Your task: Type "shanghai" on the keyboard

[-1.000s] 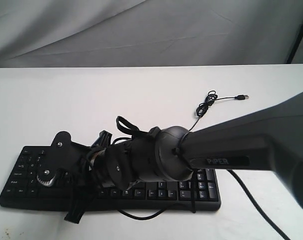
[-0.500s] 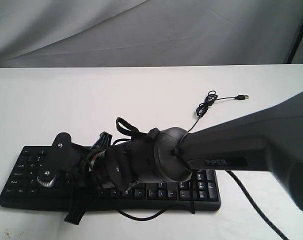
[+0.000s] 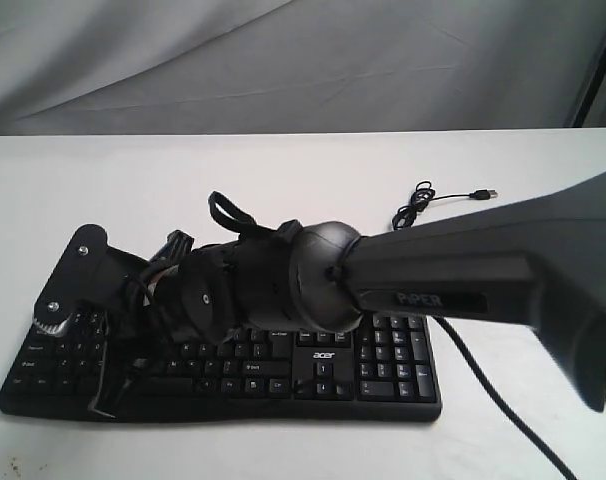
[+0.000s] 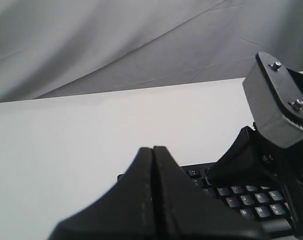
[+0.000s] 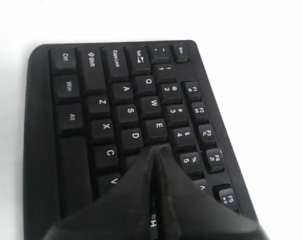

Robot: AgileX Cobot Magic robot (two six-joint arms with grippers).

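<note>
My right arm (image 3: pixel 483 280) extends across leftward; right gripper (image 5: pixel 156 150) fully closed. My left gripper (image 4: pixel 152 150) fully closed, fingers touching.

Wide black keyboard (image 3: pixel 318 372) with white legends and acer logo, flat on white table (image 3: pixel 283 180)

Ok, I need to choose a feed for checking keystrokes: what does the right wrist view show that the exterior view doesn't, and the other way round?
Only the right wrist view: readable legends (Q, W, E, A, S, D) on the keyboard, and the right pincer, shut, with its tip near D and E. Only the exterior view: the number pad, acer logo, USB cable and the arm marked PiPER. Both: the black keyboard on the white table.
</note>
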